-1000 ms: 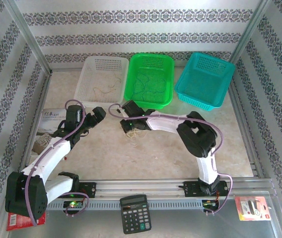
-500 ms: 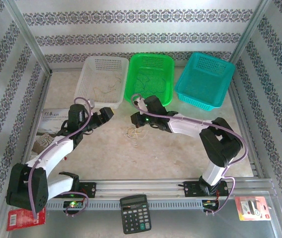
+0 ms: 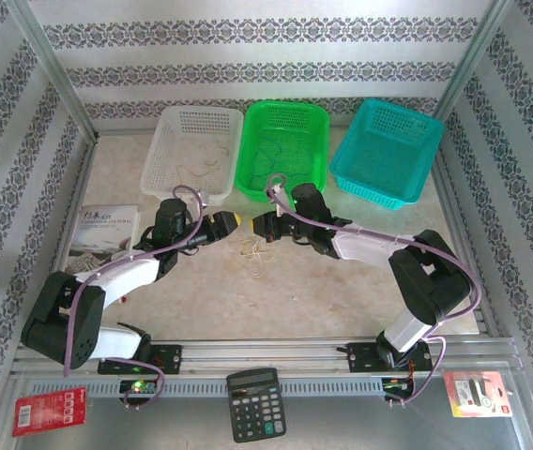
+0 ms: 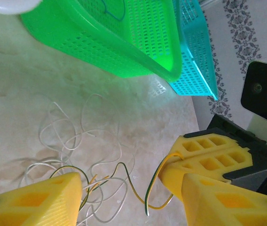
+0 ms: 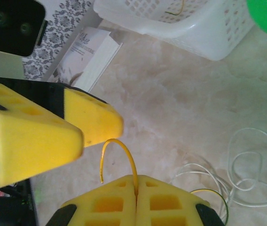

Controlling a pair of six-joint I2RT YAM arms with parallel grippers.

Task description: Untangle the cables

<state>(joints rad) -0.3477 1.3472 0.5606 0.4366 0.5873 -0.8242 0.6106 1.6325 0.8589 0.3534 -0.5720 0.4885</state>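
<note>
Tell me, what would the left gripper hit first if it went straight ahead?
Probably the right gripper, which faces the left gripper tip to tip and pinches a yellow wire. That wire's loop might touch first; the depth is unclear.

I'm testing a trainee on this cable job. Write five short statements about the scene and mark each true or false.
1. The right hand is shut on a yellow cable. True.
2. The loose cables lie inside the teal basket. False: they lie on the table, in front of the green basket.
3. The left hand has its jaws apart, with nothing pinched between them. True.
4. A calculator sits at the near edge, between the two arm bases. True.
5. The white basket is empty. False: a few thin strands lie in it.
</note>
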